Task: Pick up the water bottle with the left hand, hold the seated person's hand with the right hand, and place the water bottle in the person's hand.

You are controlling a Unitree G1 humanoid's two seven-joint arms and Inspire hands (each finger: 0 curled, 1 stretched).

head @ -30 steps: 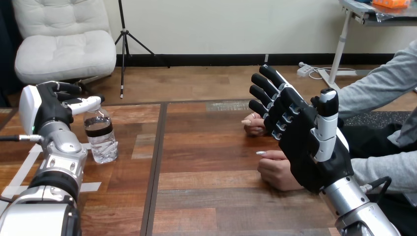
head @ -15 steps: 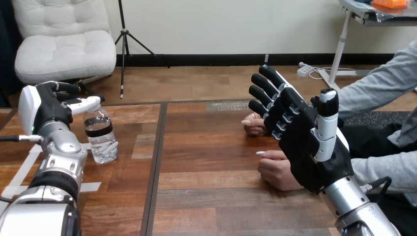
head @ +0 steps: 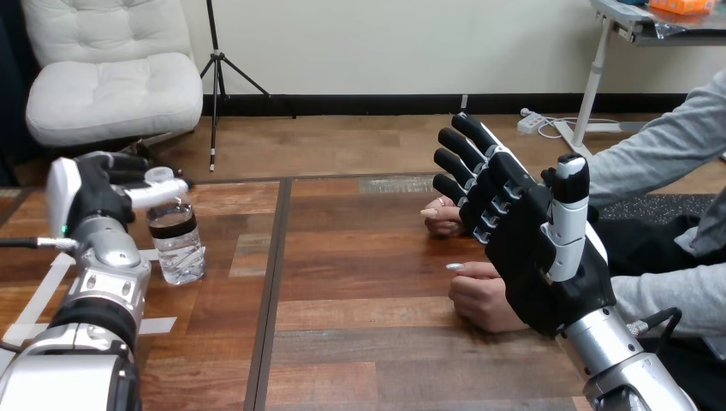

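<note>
Bottle [head: 175, 242] upright on tabletop [head: 368, 274], at left. Left hand [head: 90, 195] beside its cap, fingers loose, not clamped. Right hand [head: 539, 257] spread flat before person's hands [head: 481, 300]. Probably light, thin-walled, slippery: best gripped mid-body.

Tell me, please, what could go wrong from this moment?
1. The left hand is high on the water bottle, at its cap. A push or grasp there may tip the bottle over on the table.
2. The right hand, with fingers straight, stands upright in front of the person's two hands and holds neither. If it closes from here, it may miss or squeeze the nearer person's hand.
</note>
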